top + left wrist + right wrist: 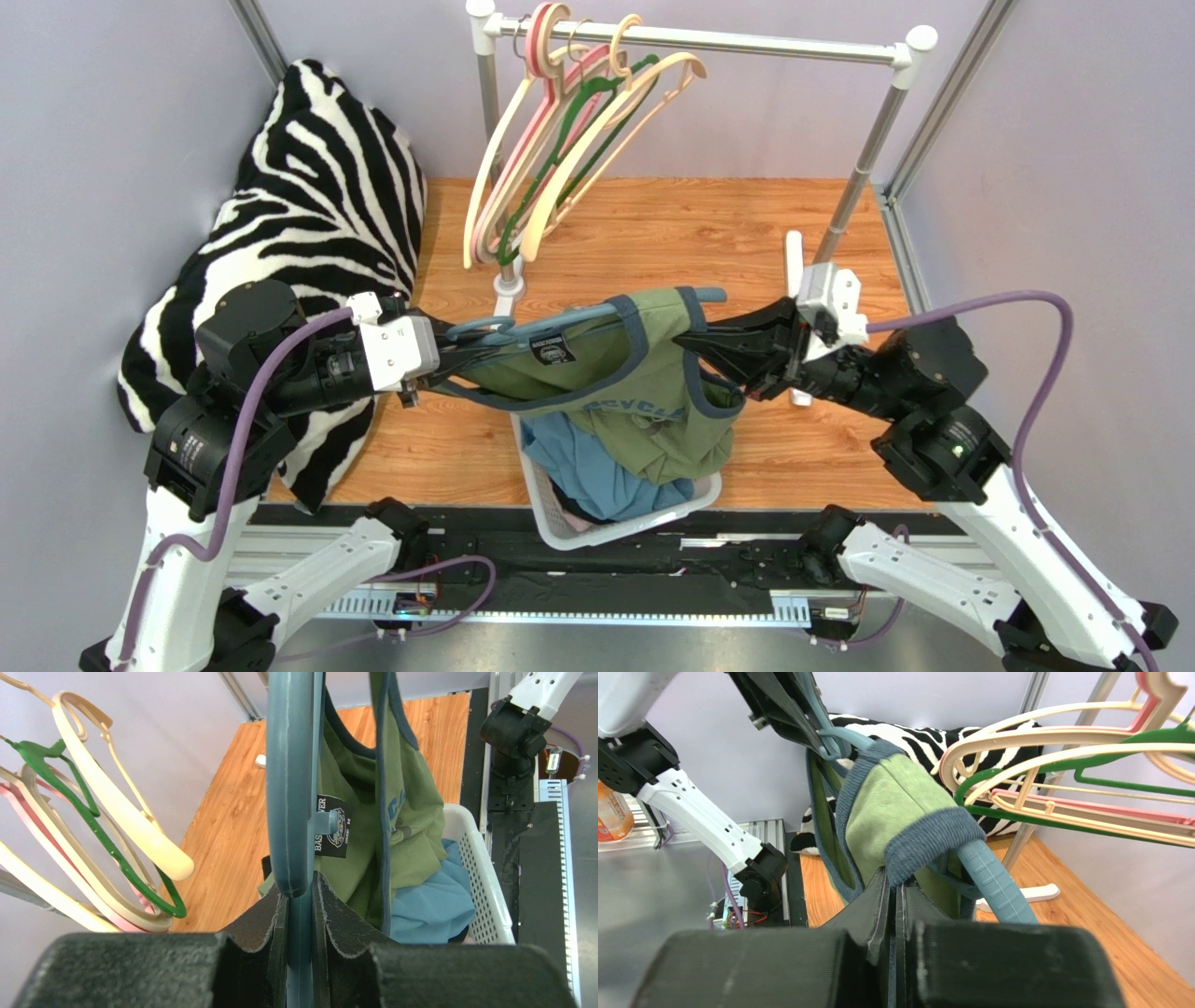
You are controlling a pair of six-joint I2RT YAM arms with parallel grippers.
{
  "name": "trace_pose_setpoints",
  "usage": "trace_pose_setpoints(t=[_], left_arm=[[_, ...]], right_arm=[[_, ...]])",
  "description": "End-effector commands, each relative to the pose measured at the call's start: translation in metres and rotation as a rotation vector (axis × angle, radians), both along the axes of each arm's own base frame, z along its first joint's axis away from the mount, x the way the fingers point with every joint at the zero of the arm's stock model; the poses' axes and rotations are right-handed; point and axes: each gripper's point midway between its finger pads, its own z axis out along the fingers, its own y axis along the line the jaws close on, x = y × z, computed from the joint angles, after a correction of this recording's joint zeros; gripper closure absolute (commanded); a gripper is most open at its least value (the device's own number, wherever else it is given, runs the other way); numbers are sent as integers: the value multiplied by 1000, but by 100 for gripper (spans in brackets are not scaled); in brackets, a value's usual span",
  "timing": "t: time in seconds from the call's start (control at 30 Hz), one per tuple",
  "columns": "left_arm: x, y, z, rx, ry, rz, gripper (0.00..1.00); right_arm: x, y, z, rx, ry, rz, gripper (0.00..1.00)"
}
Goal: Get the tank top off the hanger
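The green tank top [631, 378] is hung on a blue hanger [657, 300], up in the air over the near part of the wooden counter [828, 238]. The hanger is held almost flat. Its long side is laid from left to right, and its hook end is turned to the left. The tank top is draped down from it, and its bottom is dropped into a white basket [706, 493], where a blue cloth [603, 476] is seen. One shoulder strap is wrapped over the hanger's right end.

The left jaws are closed most of the way, and the hanger is gripped tight between them near its hook. The right jaws are pressed fully together at the right shoulder strap. The strap's dark blue edge looks pinched between the tips.

Farther back, bare hangers [575, 133] in cream, pink and green are hung on a white rail [730, 39]. A zebra-striped cloth [323, 182] is piled against the left wall.
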Motion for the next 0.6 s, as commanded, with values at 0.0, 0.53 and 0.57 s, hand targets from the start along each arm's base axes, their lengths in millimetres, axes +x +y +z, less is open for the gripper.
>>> trace_pose_setpoints(t=[0.0,0.53,0.57], left_arm=[[2,0,13,-24,-74,-2,86],[-12,10,11,-8,-105,-7,87],[-14,12,13,-10,-119,-3,87]], right_arm=[[-21,-23,24,37,-43,-8,100],[68,-102,24,130,152,-692,100],[69,-103,21,124,156,-702,100]])
